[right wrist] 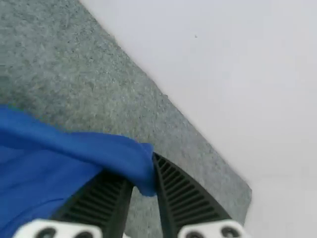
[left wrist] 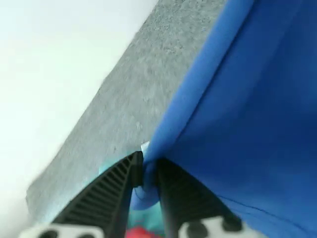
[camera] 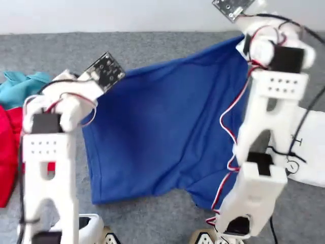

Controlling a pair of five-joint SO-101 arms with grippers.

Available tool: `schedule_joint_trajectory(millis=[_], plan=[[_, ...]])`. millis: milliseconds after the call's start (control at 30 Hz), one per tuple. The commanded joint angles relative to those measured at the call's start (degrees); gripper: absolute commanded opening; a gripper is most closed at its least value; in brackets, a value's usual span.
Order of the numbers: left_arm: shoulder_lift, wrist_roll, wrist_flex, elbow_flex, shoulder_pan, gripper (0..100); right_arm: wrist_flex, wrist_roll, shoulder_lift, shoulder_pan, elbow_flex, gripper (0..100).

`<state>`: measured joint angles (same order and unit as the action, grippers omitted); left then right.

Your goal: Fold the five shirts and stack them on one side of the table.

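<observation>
Blue shirt (camera: 167, 127) is spread out on the grey table cover (camera: 152, 218), hem nearest the arm bases. Red shirt (camera: 7, 152) and teal shirt (camera: 20, 86) sit off its left side, white shirt (camera: 312, 152) off its right. At its far edge, left gripper (left wrist: 147, 159) and right gripper (right wrist: 141, 171) are each clamped on a corner.

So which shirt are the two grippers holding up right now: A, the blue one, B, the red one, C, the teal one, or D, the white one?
A: the blue shirt has its edge pinched in the left gripper and in the right gripper, while the red shirt, teal shirt and white shirt lie off to the sides, ungripped.
</observation>
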<state>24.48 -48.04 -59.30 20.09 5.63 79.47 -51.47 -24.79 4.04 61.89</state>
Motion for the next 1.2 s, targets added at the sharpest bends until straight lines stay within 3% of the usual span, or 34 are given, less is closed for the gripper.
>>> schedule_joint_trajectory(millis=[0,300,433,800,1167], plan=[[-7.5,-0.4,6.9,-2.3,0.4,1,-9.2,0.3,-3.6,-0.2,0.3,0.9],[-28.9,-0.4,7.7,-24.0,1.2,1,-26.8,-3.3,-13.3,-1.6,0.3,0.9],[-35.3,-0.7,2.2,-33.2,1.3,1,-31.3,-3.4,-16.0,-2.2,0.3,0.9],[-43.9,-11.2,-10.8,-54.5,1.4,1,-31.9,-3.5,-18.6,-1.9,0.4,0.9],[-46.2,-11.4,-18.1,-59.3,2.2,1,-30.1,-3.4,-18.0,-2.1,0.5,0.9]])
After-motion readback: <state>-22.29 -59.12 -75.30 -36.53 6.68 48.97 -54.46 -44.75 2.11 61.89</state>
